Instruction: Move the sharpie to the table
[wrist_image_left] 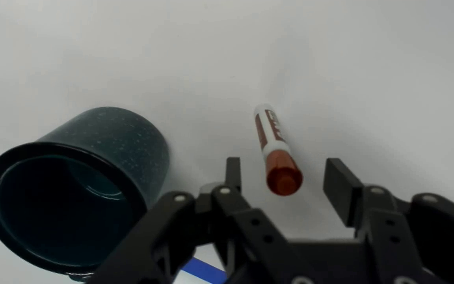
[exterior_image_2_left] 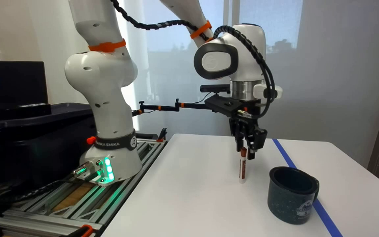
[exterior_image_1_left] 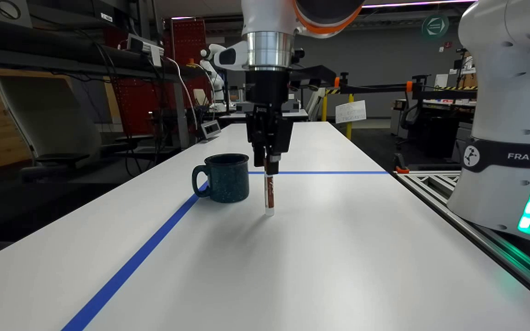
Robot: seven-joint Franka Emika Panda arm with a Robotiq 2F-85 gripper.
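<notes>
The sharpie is a white and reddish-brown marker. It stands upright on the white table, cap up, and also shows in an exterior view and in the wrist view. My gripper is right above it, pointing down, with its fingertips at the height of the cap. In the wrist view the gripper is open, one finger on each side of the cap, with a gap between cap and each finger. In an exterior view the near finger hides the cap.
A dark teal mug stands upright close beside the sharpie, and lies left of the fingers in the wrist view. Blue tape lines run along and across the table. The white robot base stands on a metal frame beside the table.
</notes>
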